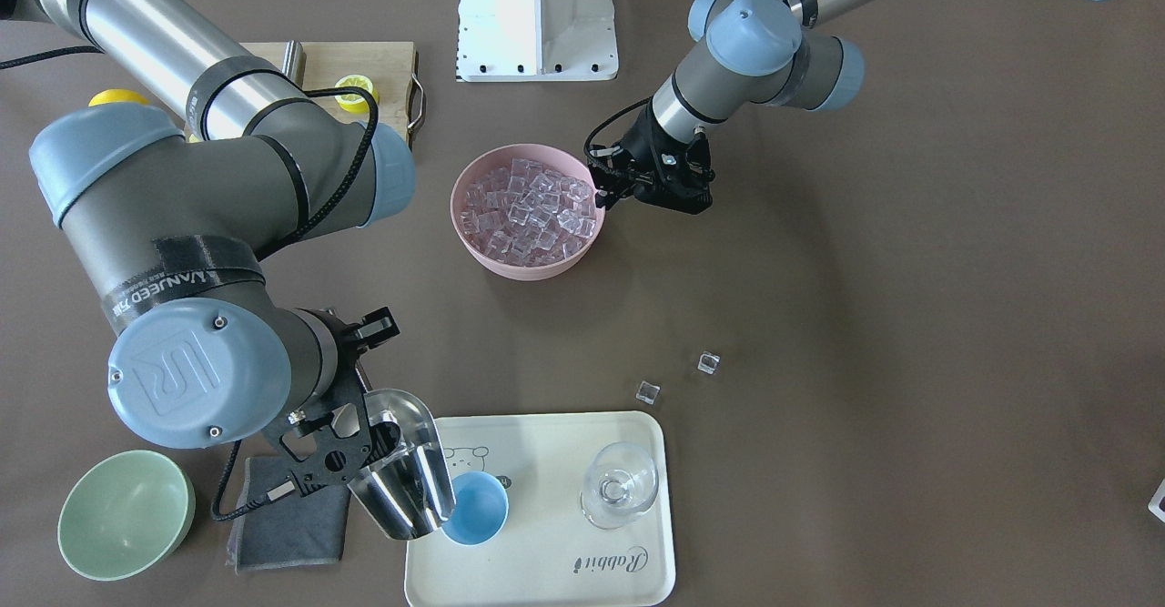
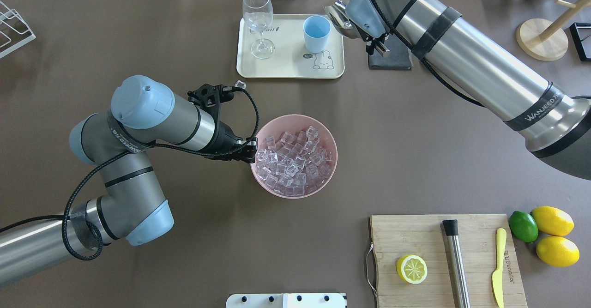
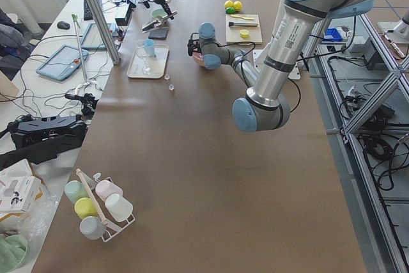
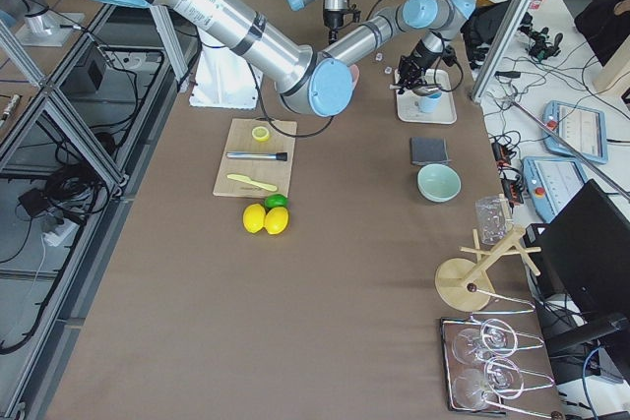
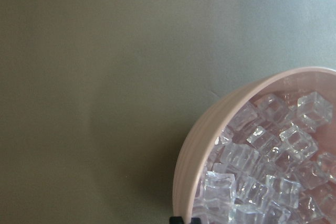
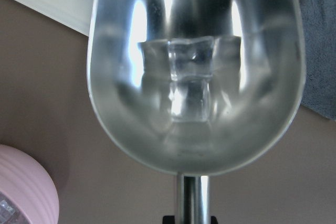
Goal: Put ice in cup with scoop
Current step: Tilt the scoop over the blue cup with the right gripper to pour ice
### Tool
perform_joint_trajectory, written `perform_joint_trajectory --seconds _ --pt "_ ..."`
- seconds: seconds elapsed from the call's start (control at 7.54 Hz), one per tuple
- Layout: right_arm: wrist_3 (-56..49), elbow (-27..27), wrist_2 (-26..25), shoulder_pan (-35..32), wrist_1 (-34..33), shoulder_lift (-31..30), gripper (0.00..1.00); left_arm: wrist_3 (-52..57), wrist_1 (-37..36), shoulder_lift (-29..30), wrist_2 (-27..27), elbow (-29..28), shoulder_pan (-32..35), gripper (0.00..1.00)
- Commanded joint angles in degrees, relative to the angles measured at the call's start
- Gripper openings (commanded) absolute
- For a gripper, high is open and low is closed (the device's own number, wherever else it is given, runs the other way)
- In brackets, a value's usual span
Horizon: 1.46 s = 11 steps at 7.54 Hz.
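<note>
A brown bench (image 1: 865, 316) is spread wide, with a cream tray (image 1: 537, 543) set on it. The scoop (image 1: 410, 489) is clamped by its handle in the right claw (image 6: 188, 219), and a little ice (image 6: 190, 77) is seen in the trough. The cup (image 1: 478, 509) is found just beyond that claw, under the scoop's lip, and no ice is seen inside. The pour is judged not yet made. The pink bowl (image 2: 295, 195) appears to be pinched at its rim by the left claw (image 2: 251, 150).

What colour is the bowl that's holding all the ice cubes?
The bowl is pale pink, shown best in the overhead exterior view.
</note>
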<state>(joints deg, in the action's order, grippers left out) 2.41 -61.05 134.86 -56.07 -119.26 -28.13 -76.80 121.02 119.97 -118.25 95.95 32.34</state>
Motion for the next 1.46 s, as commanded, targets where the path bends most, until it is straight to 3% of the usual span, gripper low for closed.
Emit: perform_joint_trajectory --seconds 0.0,0.13,0.4,0.93,1.33 --pt "-1.17 7.50 0.14 0.17 -1.32 4.03 0.00 -0.02 0.00 -0.17 -0.05 0.02 0.00 0.10" --pt "-4.31 10.74 0.05 0.17 -1.67 6.13 0.00 -0.02 0.00 -0.18 -0.05 0.11 0.00 0.10" --pt "-4.70 10.78 -0.21 1.31 -4.39 8.25 0.00 -0.02 0.00 -0.18 -0.14 0.11 0.00 0.15" --pt "-6.18 10.07 -0.74 2.55 -9.39 8.00 0.00 -0.28 -0.26 -0.26 -0.22 0.20 0.26 0.60" --pt "-8.56 10.51 -1.44 2.55 -12.92 8.35 0.00 -0.37 -0.26 -0.35 -0.22 0.29 0.44 0.72"
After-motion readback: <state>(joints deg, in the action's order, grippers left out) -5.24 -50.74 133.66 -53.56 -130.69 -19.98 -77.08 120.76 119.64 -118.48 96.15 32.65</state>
